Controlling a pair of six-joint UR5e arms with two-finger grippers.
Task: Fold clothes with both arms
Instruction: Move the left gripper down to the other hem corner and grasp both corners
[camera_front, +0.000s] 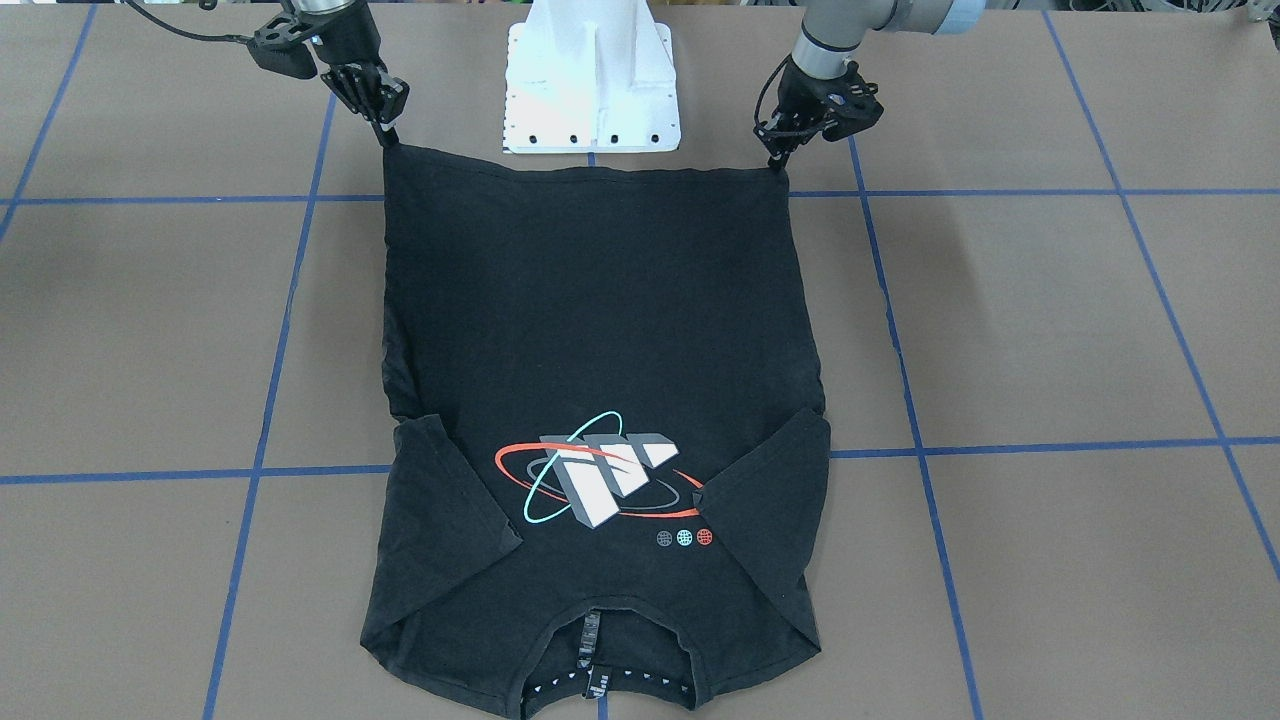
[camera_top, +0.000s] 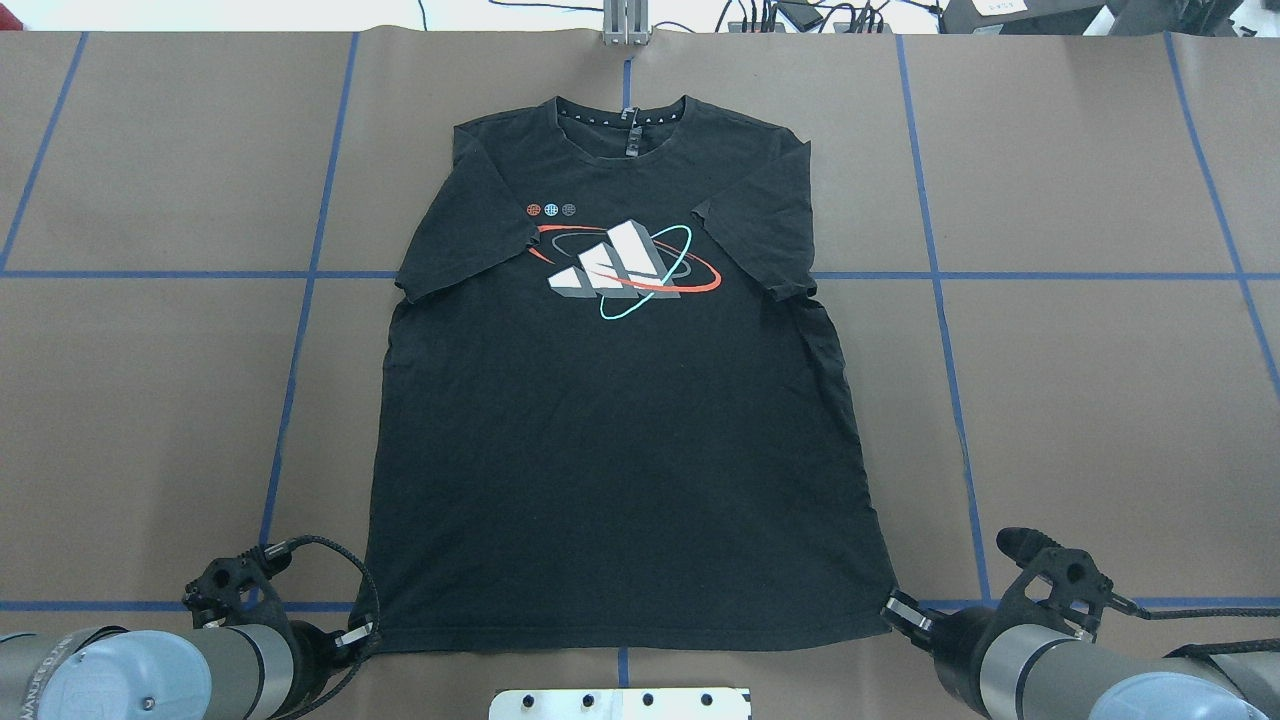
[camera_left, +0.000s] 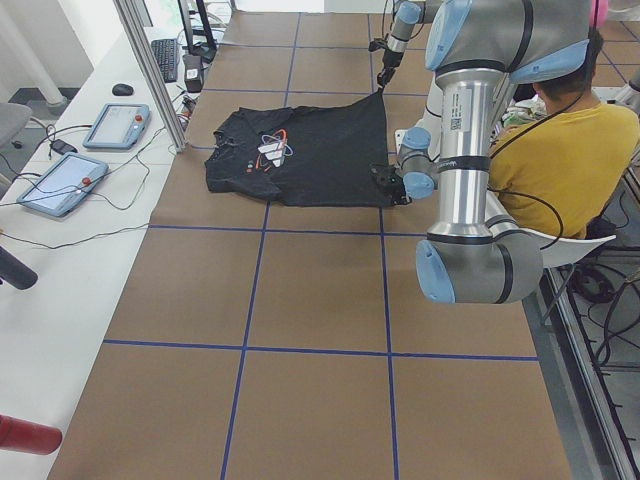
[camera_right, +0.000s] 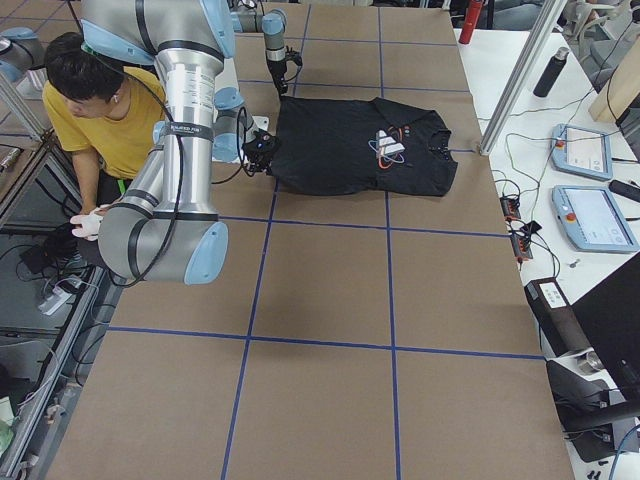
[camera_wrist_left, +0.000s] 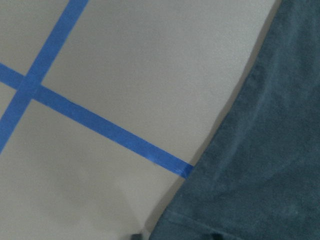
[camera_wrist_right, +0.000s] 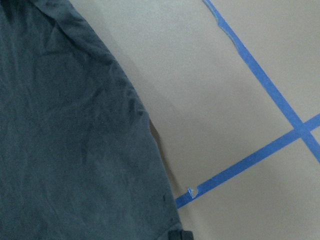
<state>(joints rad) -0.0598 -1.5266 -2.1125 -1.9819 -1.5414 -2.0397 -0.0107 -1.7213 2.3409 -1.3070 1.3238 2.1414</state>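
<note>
Status: shirt (camera_top: 620, 450) lies on the desk (camera_top: 1100, 400) with its right hem corner lifted, print up and centred. The collar (camera_top: 622, 118) is at the far side and the hem (camera_top: 620, 635) sits just in front of the base (camera_front: 592, 90). The sleeves (camera_top: 455, 240) are angled in over the chest, and one overlaps the end of the logo (camera_top: 625, 262) ring.

Grip: left pincer (camera_top: 358, 634) is clenched on the hem's left corner, right pincer (camera_top: 898, 608) on its right corner (my read: each corner peaks into the tips; the wrist views show only cloth edge and blue tape (camera_wrist_left: 100, 130)).

The hem sags between them. Gripping both corners lets that edge travel as one line.

Stage, as I judge it: grasp done, fold not started. The likely next move is to finish lifting the hem and carry it toward the collar. The arms need matched height and pace or the cloth skews. It's a thin pinch, so slip is the main risk.
</note>
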